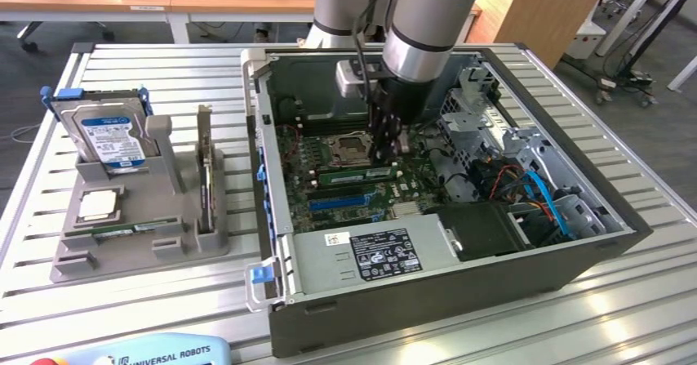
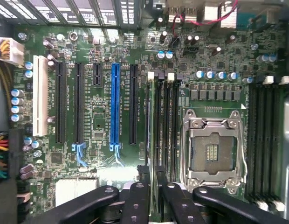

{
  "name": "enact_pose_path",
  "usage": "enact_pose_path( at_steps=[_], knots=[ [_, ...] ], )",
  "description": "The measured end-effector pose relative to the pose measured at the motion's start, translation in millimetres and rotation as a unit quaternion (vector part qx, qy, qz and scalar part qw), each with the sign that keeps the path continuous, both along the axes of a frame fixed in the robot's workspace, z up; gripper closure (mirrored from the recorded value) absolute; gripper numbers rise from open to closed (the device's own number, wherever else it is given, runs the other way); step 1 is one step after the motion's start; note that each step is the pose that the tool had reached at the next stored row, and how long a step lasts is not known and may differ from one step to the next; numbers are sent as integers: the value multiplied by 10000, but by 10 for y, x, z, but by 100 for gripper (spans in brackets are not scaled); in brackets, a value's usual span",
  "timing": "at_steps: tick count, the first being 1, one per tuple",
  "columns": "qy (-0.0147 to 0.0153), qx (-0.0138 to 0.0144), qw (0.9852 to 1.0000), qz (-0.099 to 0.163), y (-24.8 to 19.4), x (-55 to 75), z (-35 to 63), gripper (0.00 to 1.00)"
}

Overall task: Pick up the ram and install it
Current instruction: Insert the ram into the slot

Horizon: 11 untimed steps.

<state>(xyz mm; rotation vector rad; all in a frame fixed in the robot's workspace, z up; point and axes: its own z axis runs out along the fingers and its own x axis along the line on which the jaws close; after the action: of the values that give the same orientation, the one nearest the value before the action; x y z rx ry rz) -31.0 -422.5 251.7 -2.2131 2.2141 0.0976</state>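
Exterior view: the thin green ram stick (image 1: 351, 175) with small black chips sits low over the green motherboard (image 1: 326, 157) inside the open grey computer case (image 1: 610, 218), at about 6 o'clock from the square silver processor socket (image 1: 346, 146). The black gripper (image 1: 387, 162) holds nothing, fingers nearly closed with only air between them. Whether the ram stick is already in its slot I cannot tell.

I judge this ram stick to be light and stiff, but fragile. It should be held by its two flat faces near the long upper edge, away from the contacts, and pressed straight, never twisted.

The silver-and-blue robot arm (image 1: 419, 30) stands nearly vertical, entering from 12 o'clock, wrist pointing down into the case. A second similar stick (image 1: 204, 157) stands in the grey holder (image 1: 142, 247) on the bench (image 1: 65, 300), at 9 o'clock from the case.
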Motion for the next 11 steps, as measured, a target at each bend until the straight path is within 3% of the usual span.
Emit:
enact_pose_path(
  at_steps=[5,11],
  knots=[
    [0,0,10000,0,0,0,115,81],
    [0,1,10000,0,0,0,149,81]
  ],
)
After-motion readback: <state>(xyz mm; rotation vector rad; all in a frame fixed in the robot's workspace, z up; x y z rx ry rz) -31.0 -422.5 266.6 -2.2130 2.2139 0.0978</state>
